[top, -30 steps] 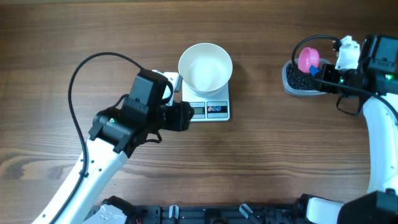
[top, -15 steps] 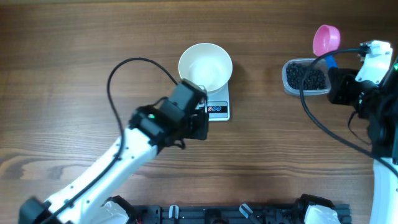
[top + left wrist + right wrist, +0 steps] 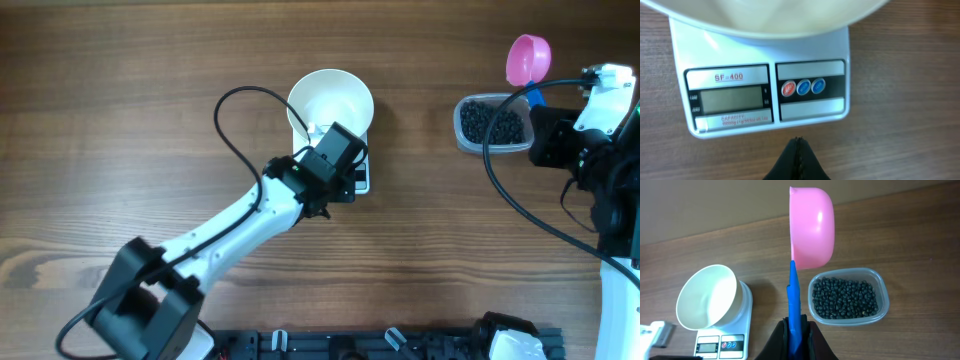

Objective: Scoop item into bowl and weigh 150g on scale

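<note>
Wooden table (image 3: 120,80) | left gripper (image 3: 797,155) pinched together, empty, just before scale (image 3: 812,107) buttons (image 3: 804,87) | white bowl (image 3: 292,105) atop scale, empty | right gripper (image 3: 795,330) clamps pink scoop (image 3: 812,227); black beans (image 3: 842,297) well right of scale | we fear hard press shoves scale

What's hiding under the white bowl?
The scale sits under the bowl. Its display and three round buttons stick out in front. The bowl covers the back of its top, so that part can't be seen.
</note>
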`<act>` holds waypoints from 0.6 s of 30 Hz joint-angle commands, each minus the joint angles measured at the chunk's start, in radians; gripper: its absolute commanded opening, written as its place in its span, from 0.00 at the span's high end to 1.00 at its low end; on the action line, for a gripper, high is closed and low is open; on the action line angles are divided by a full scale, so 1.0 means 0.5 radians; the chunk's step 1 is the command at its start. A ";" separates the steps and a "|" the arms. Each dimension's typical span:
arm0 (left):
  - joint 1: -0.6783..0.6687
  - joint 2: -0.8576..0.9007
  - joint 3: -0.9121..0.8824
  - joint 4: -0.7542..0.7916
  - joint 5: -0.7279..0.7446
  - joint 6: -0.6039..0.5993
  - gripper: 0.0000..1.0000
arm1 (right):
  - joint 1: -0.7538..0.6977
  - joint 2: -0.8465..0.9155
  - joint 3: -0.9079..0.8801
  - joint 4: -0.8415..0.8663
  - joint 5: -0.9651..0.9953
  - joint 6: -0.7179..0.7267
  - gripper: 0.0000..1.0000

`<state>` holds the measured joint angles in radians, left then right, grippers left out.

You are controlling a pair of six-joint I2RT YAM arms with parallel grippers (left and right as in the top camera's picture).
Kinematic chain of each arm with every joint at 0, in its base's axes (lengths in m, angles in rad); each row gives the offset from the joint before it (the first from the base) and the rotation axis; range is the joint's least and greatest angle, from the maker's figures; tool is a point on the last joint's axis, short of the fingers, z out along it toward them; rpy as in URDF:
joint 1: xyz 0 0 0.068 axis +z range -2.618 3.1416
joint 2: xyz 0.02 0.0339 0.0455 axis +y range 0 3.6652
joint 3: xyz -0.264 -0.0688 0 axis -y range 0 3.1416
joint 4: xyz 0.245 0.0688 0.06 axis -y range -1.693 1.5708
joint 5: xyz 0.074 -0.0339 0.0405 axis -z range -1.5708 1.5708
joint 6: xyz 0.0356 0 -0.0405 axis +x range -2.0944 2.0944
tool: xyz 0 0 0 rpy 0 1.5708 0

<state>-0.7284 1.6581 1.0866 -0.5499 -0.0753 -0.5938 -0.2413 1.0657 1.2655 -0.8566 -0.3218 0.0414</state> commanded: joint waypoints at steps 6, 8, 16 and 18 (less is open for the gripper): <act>-0.008 0.206 0.021 0.202 -0.197 -0.033 0.96 | -0.001 -0.014 0.008 0.013 -0.034 0.028 0.96; -0.008 0.219 0.021 0.221 -0.200 -0.026 0.96 | -0.001 -0.014 0.008 0.012 -0.035 0.030 0.96; -0.008 0.288 0.021 0.309 -0.220 -0.027 0.96 | -0.001 -0.014 0.008 0.024 -0.041 0.081 0.96; -0.008 0.309 0.021 0.308 -0.219 -0.027 0.96 | -0.001 -0.014 0.008 0.023 -0.040 0.081 0.96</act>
<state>-0.7284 1.7863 1.0866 -0.3992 -0.1616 -0.5976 -0.2413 1.0657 1.2655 -0.8513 -0.3218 0.0639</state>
